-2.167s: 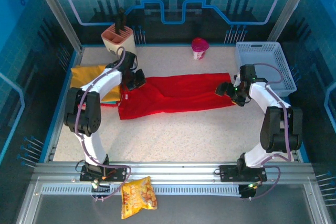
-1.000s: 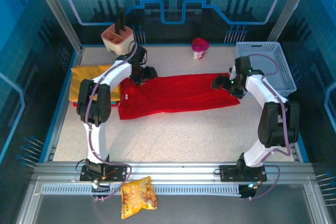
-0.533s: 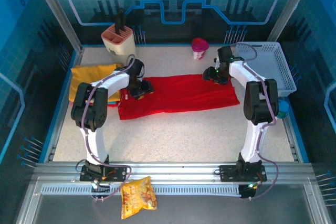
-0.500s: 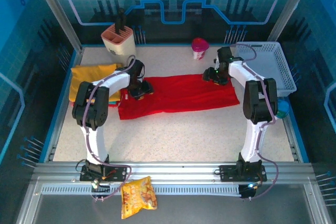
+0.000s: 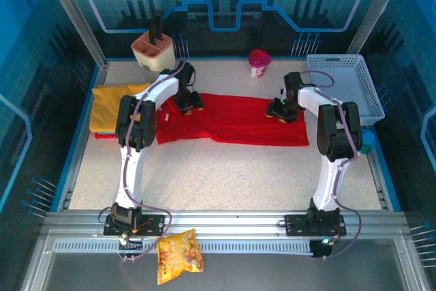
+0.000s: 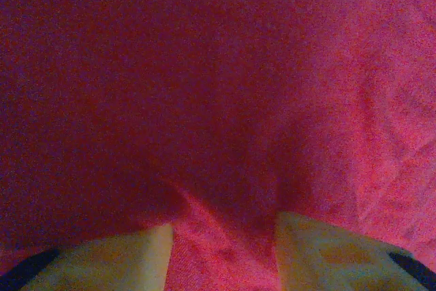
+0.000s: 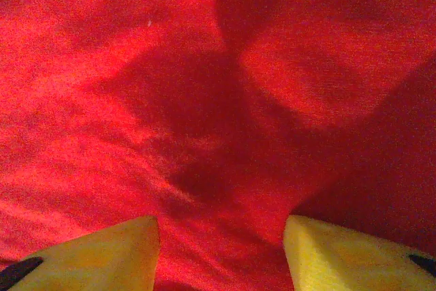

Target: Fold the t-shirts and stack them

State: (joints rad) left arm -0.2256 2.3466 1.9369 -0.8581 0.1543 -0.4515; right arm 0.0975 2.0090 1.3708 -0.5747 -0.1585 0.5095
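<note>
- Red first: the bright red soft cloth t-shirt (image 5: 231,120) lies spread out in the middle of the speckled tabletop (image 5: 238,175), with its long axis running left to right.
- The mustard yellow cloth t-shirt (image 5: 116,103) sits at the left side, just beside the red shirt's left end.
- The left hand (image 5: 189,105) is down on the left end of the red shirt. In the wrist view its fingers (image 6: 109,257) are part-way apart with a hump of red cloth rising between them. I honestly can't tell if that's a real pinch.
- The right hand (image 5: 281,110) is down on the cloth near the right end. Its fingers (image 7: 102,250) stand apart with fairly flat cloth underneath, and nothing looks clamped.
- The bit that matters: each hand sits at its own end of the long axis, both in from the far edge, with cloth on the far side as well as toward the robot. My guess is that the shirt gets turned next.
</note>
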